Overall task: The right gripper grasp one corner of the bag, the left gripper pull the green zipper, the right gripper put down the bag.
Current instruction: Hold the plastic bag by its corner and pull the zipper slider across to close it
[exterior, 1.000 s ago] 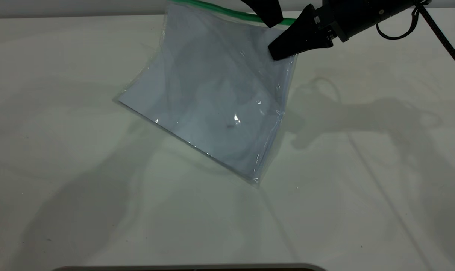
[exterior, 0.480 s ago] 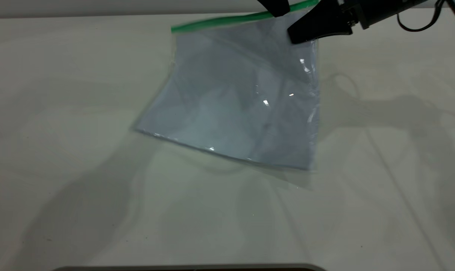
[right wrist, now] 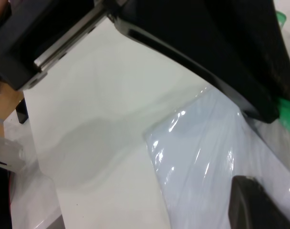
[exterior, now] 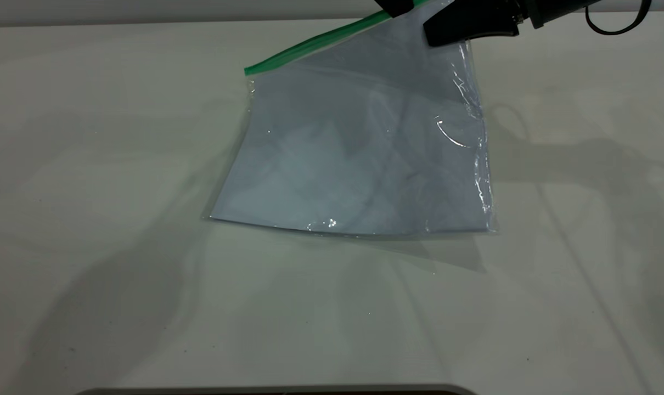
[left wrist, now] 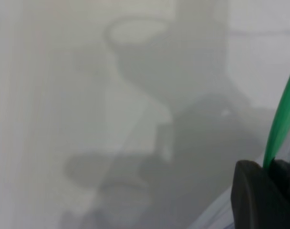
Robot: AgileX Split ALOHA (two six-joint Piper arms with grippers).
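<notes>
The bag point(exterior: 365, 153) swung level, right tool point(exterior: 447, 27) clamped on its corner, left tool point(exterior: 398, 6) pinching the green zipper point(exterior: 315, 44), so pulling looked underway.

Green zipper point(exterior: 315, 43) slider tab hidden

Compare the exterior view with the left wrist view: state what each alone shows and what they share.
Only the exterior view shows the whole bag, its lower edge hanging above the table, and the right end effector at its upper right corner. Only the left wrist view shows, up close, the green zipper running in between the left end effector's black fingers. Both show the green zipper and a part of the left end effector.
</notes>
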